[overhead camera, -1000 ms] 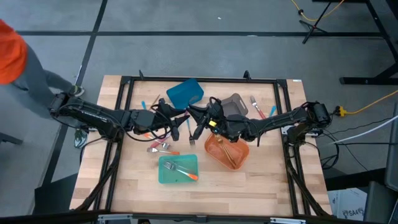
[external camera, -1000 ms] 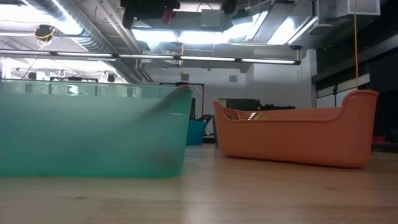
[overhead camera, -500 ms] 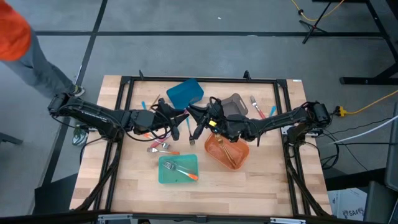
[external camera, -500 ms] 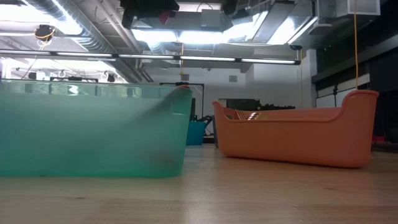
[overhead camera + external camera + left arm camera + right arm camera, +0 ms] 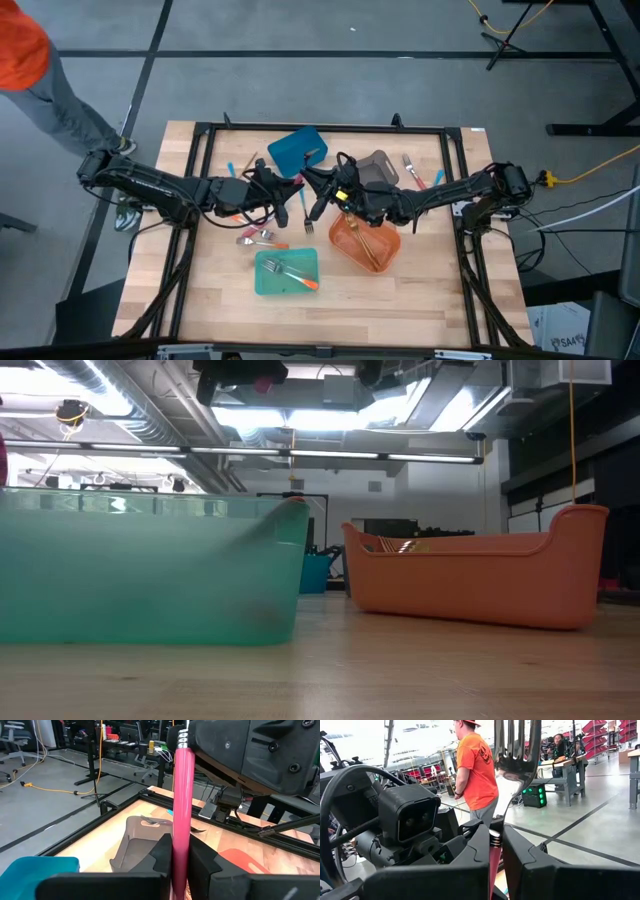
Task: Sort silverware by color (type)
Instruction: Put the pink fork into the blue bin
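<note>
A fork with a pink handle [image 5: 181, 795] and silver tines [image 5: 516, 750] hangs in the air over the table's middle, held between both grippers. My left gripper [image 5: 181, 857] [image 5: 291, 190] is shut on the handle. My right gripper [image 5: 494, 845] [image 5: 318, 190] faces it and is shut on the fork near its neck. More silverware lies loose on the table at the left [image 5: 258, 237] and at the far right [image 5: 415, 172]. One fork lies in the teal bin [image 5: 287, 271]. My left gripper pinches the pink handle [image 5: 180, 837] between its two fingers, near the handle's free end. The fingers lie across the handle, which runs on from them to the right gripper. The fork is clear of the table. My right gripper pinches the fork between its two fingers, where the pink handle meets the ribbed metal neck [image 5: 494, 839]. The fingers lie across the fork. The tines [image 5: 516, 750] stick out past the fingers on one side, the handle on the other.
A blue bin [image 5: 297, 148] and a grey bin [image 5: 378, 168] stand at the far side. An orange bin [image 5: 365, 243] stands near the right gripper, and the teal bin stands toward the near edge. A person in orange [image 5: 20, 50] stands beyond the table's far left.
My left gripper's fingers have closed onto the fork's pink handle. Both arms have stayed where they were, but the fork has turned.
</note>
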